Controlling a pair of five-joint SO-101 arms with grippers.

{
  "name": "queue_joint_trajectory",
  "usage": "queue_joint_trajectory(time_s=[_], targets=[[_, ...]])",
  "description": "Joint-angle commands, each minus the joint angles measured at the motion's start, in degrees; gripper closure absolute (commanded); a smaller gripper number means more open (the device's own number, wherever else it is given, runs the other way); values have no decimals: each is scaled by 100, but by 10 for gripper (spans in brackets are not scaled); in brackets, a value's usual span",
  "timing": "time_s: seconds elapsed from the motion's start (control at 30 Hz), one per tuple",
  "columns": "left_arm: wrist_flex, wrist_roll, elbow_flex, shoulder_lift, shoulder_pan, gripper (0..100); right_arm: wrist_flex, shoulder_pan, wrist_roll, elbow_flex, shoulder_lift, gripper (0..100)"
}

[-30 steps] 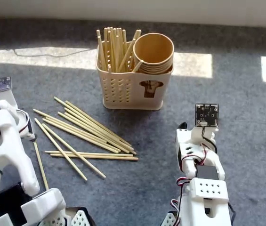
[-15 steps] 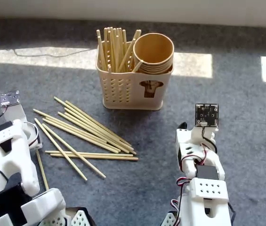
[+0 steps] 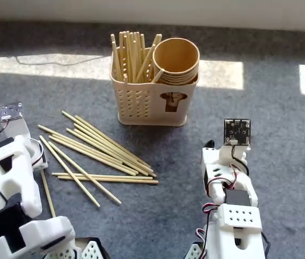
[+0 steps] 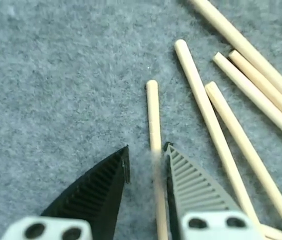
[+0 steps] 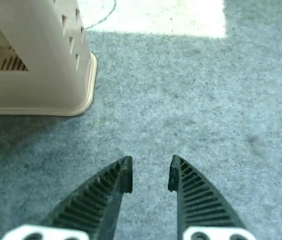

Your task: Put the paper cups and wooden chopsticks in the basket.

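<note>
Roughly half the job looks done: paper cups and many wooden chopsticks stand in the basket, loose chopsticks lie near-left, one stray chopstick between the left gripper's narrowly parted jaws.

A grey carpet is carrying everything, and bands of sunlight are falling across its far side. The basket is standing upright on it toward the far middle. A loose fan of chopsticks is lying flat in front of the basket, several crossing one another, with one chopstick lying apart at the left. A thin cable is trailing over the carpet at the far left.
</note>
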Motion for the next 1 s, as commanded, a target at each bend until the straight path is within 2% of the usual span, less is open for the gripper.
queue_joint_trajectory(time_s=[0.0, 0.07, 0.23, 0.7, 0.87, 0.97], targets=[[352, -35, -629, 488, -57, 874, -154, -48, 70, -40, -75, 865], [501, -35, -831, 690, -57, 883, -154, -48, 70, -40, -75, 865], [642, -35, -1068, 927, -57, 995, -154, -48, 70, -40, -75, 865], [598, -9, -1138, 910, -92, 994, -154, -48, 70, -40, -75, 865], [642, 9, -1587, 910, -57, 994, -154, -48, 70, -40, -75, 865], [1011, 9, -2018, 910, -48, 994, -154, -48, 70, -40, -66, 865]])
